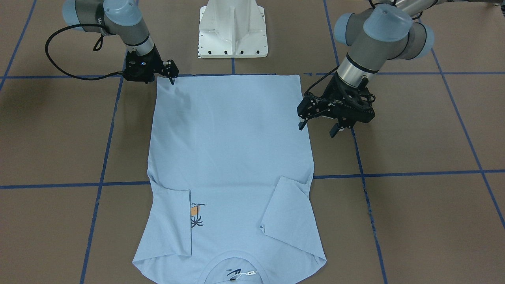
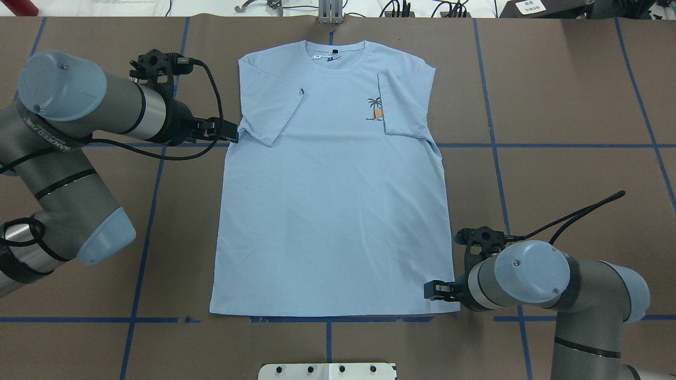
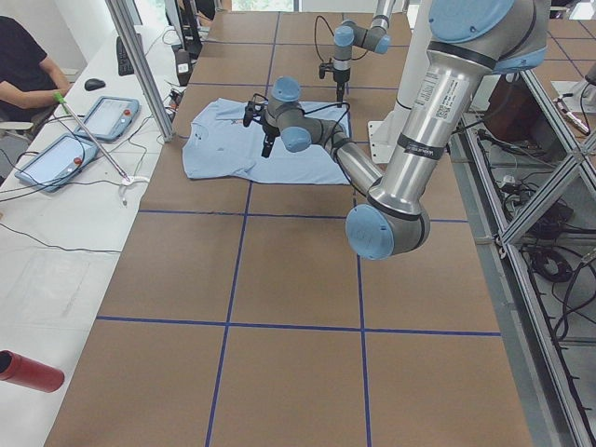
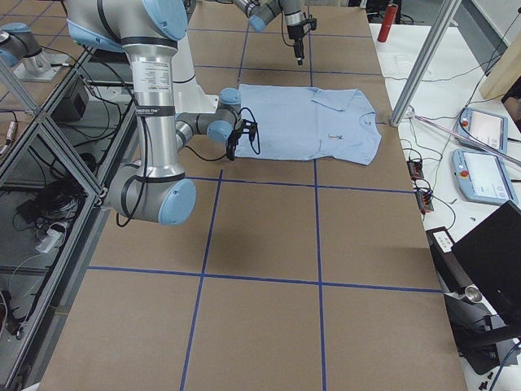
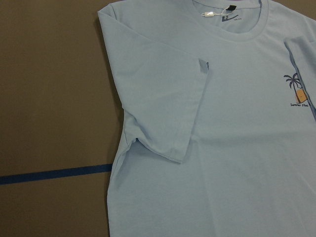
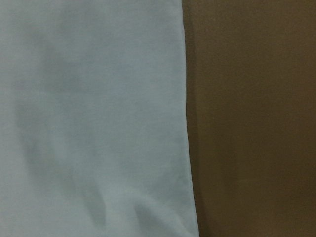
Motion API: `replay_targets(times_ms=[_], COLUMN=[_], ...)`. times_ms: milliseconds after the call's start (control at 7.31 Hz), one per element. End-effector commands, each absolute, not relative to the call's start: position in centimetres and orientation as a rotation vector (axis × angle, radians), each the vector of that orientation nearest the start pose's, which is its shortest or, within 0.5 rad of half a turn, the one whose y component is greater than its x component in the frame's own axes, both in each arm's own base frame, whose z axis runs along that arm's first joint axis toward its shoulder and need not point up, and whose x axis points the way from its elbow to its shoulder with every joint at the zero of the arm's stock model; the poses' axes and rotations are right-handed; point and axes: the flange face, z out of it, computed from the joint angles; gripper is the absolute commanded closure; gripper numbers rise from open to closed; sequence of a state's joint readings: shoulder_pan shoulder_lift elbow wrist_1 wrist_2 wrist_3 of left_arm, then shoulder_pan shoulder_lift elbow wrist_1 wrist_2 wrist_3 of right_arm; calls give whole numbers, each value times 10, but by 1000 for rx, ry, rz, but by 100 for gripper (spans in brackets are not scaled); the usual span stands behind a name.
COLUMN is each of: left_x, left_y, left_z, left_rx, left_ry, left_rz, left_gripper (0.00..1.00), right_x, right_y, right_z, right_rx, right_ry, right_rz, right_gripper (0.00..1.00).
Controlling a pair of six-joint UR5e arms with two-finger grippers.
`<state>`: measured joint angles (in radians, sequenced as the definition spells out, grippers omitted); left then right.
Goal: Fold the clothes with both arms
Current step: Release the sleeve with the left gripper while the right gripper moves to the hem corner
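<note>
The light blue T-shirt (image 2: 332, 200) lies flat on the brown table, collar away from the robot, with both sleeves folded inward. Its chest print (image 2: 375, 109) and neck tag (image 2: 318, 56) face up. My left gripper (image 1: 317, 129) hovers open above the shirt's side edge near the folded sleeve (image 2: 272, 113), holding nothing. In the left wrist view that sleeve (image 5: 168, 113) appears from a height. My right gripper (image 2: 434, 291) sits low at the hem corner, its fingers apparently apart and the cloth flat. The right wrist view shows only the shirt's edge (image 6: 185, 123), close up.
The white pedestal base (image 1: 232, 29) stands just behind the hem. Blue tape lines (image 2: 554, 145) grid the table. On the operators' side a desk holds tablets (image 3: 112, 116), beside a seated person (image 3: 23, 65) and a metal post (image 3: 140, 65).
</note>
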<state>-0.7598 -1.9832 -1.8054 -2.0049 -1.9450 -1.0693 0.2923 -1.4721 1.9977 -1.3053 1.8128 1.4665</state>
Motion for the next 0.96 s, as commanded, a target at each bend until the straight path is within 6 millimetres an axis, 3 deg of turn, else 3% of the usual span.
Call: replay_targets(times_ms=[0,137,274,684,821], left_x=[377,376,376,377,378], left_y=[-491,-492,-492,-492,-493], left_z=[272,272,271,272,273], left_rx=[357,358,360,360,360], left_ry=[1058,1058,1058,1057,1053], left_rz=[-27,-28,-25,-25,-24], left_gripper=[0,0,0,0,0], right_x=[-469,-471,-471,-471,-470], right_y=[-251,-250,-249,-248,-249], right_z=[389,389,391,390,388], right_rx=[-76,-77,-79,-87,-84], right_ry=[-810,-808,-804,-805,-809], right_rz=[75,73,72,67,68], right_gripper=[24,25,35,89,100])
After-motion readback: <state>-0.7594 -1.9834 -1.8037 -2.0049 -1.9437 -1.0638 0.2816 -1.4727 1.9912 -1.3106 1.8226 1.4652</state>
